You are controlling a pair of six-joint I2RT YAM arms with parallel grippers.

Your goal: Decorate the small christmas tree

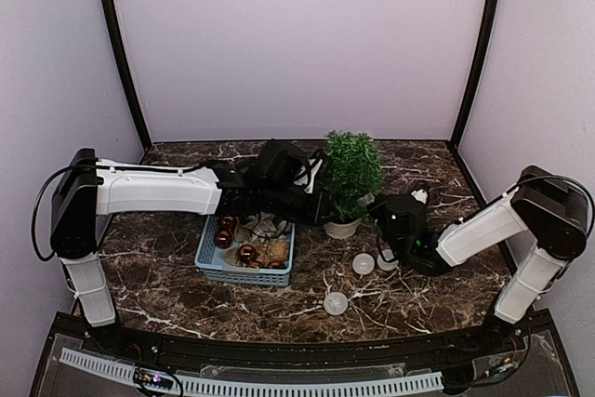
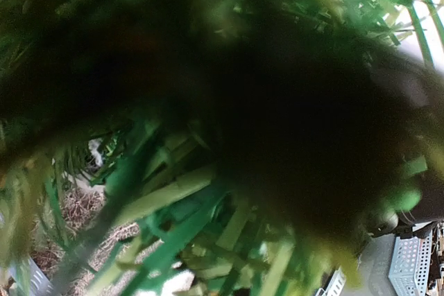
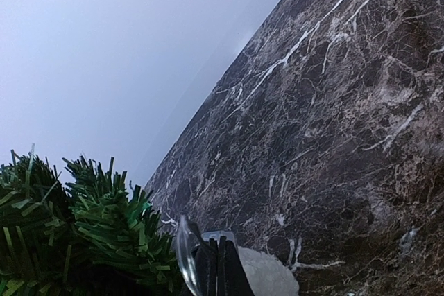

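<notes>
Left claw (image 1: pixel 318 204) buried in the lower left foliage of the small christmas tree (image 1: pixel 351 166), which stands upright in its white pot (image 1: pixel 342 228) on the marble bench (image 1: pixel 418 299), just right of the blue basket (image 1: pixel 244 273). My left claw is clenched, but its wrist view is only blurred green needles and a dark mass, so I cannot tell whether a decoration sits between the fingers. My right claw (image 3: pixel 218 249) is also clenched, grasping a clear, silvery ornament at its tips. It sits low on the tree's right side, with a pale rounded shape (image 3: pixel 267 275) just behind its tips; pot or loose piece, I cannot say. Dark red baubles (image 1: pixel 246 253) lie in the basket, and three white round pieces (image 1: pixel 363 264) lie on the bench in front of the pot. I judge the step in hand to be seating an ornament among the branches. To do it well, I should press in gently and level, since the tree is light and could tip away from me towards the right. My right claw is up at the foliage with its own ornament, not free to steady the pot. I should let go only once the piece rests on a branch, then draw out along the line of entry, slowly, so the needles do not drag it free into the basket below.
</notes>
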